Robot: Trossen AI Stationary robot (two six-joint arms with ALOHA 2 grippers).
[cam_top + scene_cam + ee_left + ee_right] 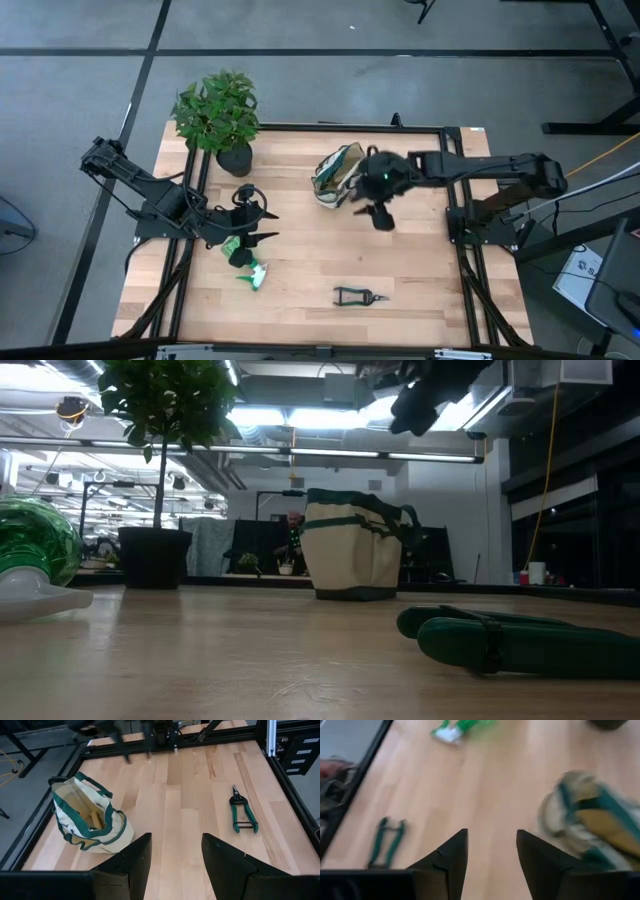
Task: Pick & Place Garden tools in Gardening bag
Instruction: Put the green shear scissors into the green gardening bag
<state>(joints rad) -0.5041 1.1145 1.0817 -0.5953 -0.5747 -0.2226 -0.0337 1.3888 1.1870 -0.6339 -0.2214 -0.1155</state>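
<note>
On table: 1 bag (337,175), 1 shears (359,295), 1 green piece (252,275); both grippers spread, holding nothing.

Bag (335,176) upright; shears (358,295) flat, near edge.

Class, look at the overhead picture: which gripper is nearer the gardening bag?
Right. The right gripper hangs open just beside the gardening bag, toward the table's front. The left gripper, also open, is farther off, across bare table near the green spray bottle.
</note>
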